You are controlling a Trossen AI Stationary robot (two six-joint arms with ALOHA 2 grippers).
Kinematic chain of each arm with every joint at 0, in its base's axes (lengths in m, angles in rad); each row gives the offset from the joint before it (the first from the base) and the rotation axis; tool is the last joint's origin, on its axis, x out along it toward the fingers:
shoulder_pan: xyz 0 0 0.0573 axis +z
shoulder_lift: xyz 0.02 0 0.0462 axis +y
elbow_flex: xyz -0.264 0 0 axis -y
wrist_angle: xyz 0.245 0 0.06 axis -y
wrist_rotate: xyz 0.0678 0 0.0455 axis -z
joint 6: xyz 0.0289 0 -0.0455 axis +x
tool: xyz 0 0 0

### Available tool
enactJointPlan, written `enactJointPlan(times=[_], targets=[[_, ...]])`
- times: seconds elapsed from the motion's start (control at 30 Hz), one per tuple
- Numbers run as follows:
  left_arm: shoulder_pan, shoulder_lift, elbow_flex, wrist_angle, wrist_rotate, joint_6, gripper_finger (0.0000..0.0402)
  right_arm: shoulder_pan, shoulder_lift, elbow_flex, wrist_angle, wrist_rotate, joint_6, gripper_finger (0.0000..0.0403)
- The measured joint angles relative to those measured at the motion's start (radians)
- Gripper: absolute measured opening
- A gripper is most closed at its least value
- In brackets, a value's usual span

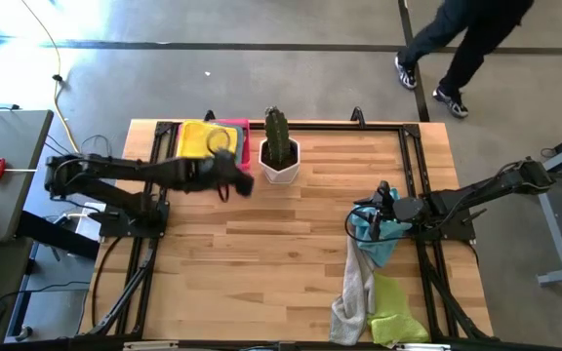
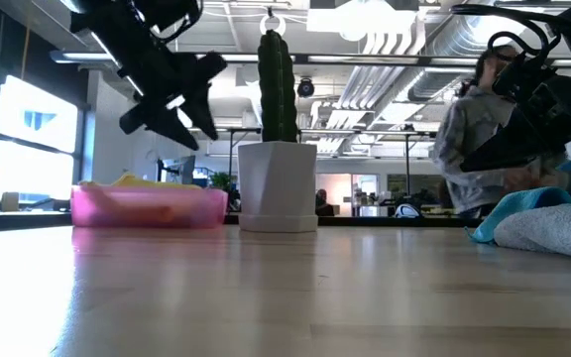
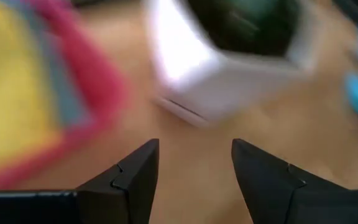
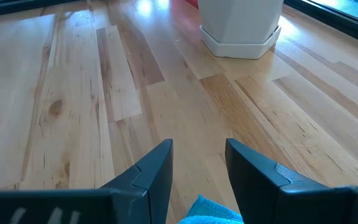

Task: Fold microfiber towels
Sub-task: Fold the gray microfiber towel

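Note:
A yellow towel (image 1: 199,138) lies on top of a grey-blue one (image 1: 234,136) in the pink tray (image 1: 238,123) at the far left. A loose pile lies at the near right: a light blue towel (image 1: 374,236), a grey towel (image 1: 354,292) and a lime green towel (image 1: 395,314). My left gripper (image 1: 242,183) is open and empty, raised above the table between the tray and the cactus pot; it also shows in the left wrist view (image 3: 194,155). My right gripper (image 1: 383,193) is open and empty just above the light blue towel (image 4: 209,213).
A white pot with a tall cactus (image 1: 279,154) stands at the far middle, close to my left gripper. Bare wood lies across the table's middle (image 1: 261,263). A person (image 1: 461,44) walks on the floor beyond the far edge.

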Motion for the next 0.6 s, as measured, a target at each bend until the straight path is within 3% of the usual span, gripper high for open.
enactJointPlan(times=[0.13,0.33,0.6], targets=[[-0.173,0.069,-0.002,0.057,0.045,0.0,0.0192,0.0,0.0,0.0,0.0,0.0,0.0,0.0139],[-0.383,0.15,-0.003,0.202,0.018,0.007,0.0191,0.0,0.0,0.0,0.0,0.0,0.0,0.0139],[-0.536,0.218,-0.002,0.574,0.002,0.229,0.0191,0.0,0.0,0.0,0.0,0.0,0.0,0.0139]])
